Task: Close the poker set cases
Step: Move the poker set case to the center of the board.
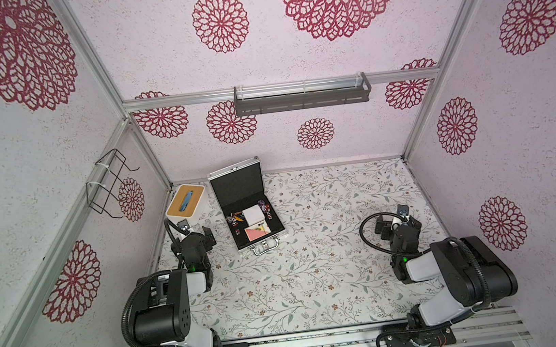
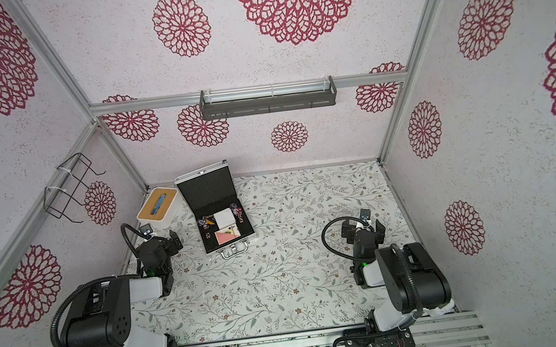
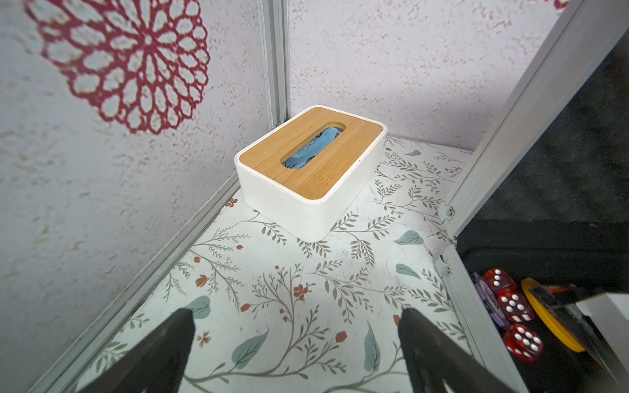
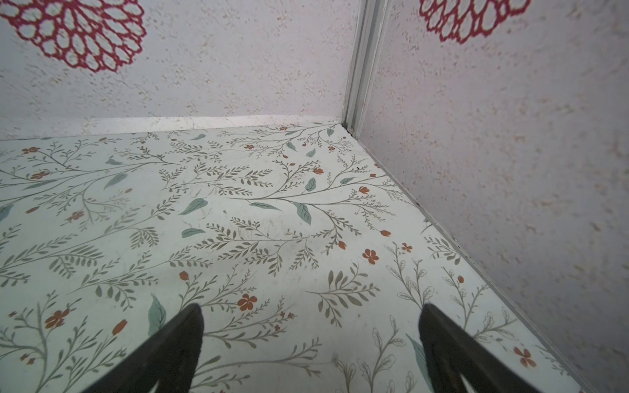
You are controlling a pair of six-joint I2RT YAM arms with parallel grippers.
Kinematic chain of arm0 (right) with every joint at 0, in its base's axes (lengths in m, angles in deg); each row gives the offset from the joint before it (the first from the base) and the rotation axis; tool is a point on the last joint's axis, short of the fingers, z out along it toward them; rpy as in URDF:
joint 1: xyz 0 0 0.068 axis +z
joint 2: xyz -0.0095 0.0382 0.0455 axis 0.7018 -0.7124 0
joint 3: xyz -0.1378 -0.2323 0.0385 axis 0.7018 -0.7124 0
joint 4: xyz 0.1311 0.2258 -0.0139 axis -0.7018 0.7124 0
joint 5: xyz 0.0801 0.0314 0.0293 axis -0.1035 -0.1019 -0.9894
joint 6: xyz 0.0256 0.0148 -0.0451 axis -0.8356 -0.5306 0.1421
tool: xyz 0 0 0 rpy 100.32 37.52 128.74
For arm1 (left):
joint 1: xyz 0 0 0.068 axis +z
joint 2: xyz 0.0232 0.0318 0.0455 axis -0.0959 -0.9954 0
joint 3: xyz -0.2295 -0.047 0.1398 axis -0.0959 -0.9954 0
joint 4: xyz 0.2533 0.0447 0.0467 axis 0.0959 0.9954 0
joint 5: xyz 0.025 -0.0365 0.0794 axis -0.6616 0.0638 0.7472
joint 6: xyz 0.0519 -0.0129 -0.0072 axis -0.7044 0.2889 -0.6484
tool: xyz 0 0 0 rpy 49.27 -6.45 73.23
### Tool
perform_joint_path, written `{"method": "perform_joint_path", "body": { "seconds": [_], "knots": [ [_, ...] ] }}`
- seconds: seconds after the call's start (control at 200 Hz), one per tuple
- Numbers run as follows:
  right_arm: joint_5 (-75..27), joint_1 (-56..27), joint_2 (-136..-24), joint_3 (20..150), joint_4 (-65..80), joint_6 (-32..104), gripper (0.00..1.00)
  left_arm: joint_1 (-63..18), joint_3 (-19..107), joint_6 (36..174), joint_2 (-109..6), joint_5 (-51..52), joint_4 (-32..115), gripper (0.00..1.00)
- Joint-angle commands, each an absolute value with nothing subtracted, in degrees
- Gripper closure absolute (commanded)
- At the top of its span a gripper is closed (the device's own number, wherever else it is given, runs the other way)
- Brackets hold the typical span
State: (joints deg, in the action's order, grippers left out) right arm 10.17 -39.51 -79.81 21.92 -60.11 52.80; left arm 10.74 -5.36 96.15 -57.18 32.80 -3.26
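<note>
1. My left gripper (image 1: 193,235) hangs low over the table (image 1: 317,283), jaws spread wide with nothing between them. In the left wrist view, its 2 black fingers (image 3: 185,326) frame only flowered tabletop.
2. The case (image 1: 237,186) stands open just beside this gripper, on the side toward the table's middle, and does not touch it. In the left wrist view its silver edge and black foam (image 3: 571,163) fill the side by 1 finger.
3. The lid is raised, foam facing my arms, its back close to the rear wall. The handle (image 1: 265,247) on the front edge points toward my bases.
4. The lower half holds red dice (image 3: 514,306), chips, a small white box (image 1: 252,214) and a pink card (image 1: 255,233).
5. A tissue box (image 1: 185,201) with a wooden top sits ahead of my left gripper in the rear left corner, near the lid but apart from it.
6. My right gripper (image 1: 397,219) is well apart from the case, on the right side. Its jaws are wide, empty and over bare table near the rear right corner.
</note>
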Motion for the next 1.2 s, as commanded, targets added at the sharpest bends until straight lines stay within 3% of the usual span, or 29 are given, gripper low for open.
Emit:
{"method": "perform_joint_path", "body": {
  "seconds": [0.0,0.095,0.235,0.385,0.55,0.756,1.196],
  "knots": [
    [10.3,-38.6,-75.2,22.3,-59.1,54.5,0.01,10.7,-2.7,97.3,-51.1,34.0,2.8,0.03],
    [12.9,-36.0,-67.9,29.5,-39.3,54.7,0.01,10.5,2.0,98.5,-45.2,36.2,15.2,0.03],
    [12.3,-34.6,-63.1,37.5,-26.0,55.1,0.01,9.9,7.2,103.2,-39.7,35.3,26.9,0.03],
    [3.6,-34.1,-64.1,46.1,-13.2,51.2,0.01,8.5,13.2,108.9,-38.2,32.2,39.8,0.03],
    [-2.5,-29.8,-67.5,52.9,-5.6,46.7,0.01,7.6,13.8,117.9,-37.9,20.9,47.0,0.03],
    [-9.5,-23.4,-74.4,61.0,2.2,44.4,0.01,7.2,9.9,125.8,-41.3,12.3,42.6,0.03],
    [-18.1,-18.5,-78.9,62.5,3.1,41.6,0.01,13.5,12.0,129.6,-63.8,-4.9,22.5,0.03]
  ]
}}
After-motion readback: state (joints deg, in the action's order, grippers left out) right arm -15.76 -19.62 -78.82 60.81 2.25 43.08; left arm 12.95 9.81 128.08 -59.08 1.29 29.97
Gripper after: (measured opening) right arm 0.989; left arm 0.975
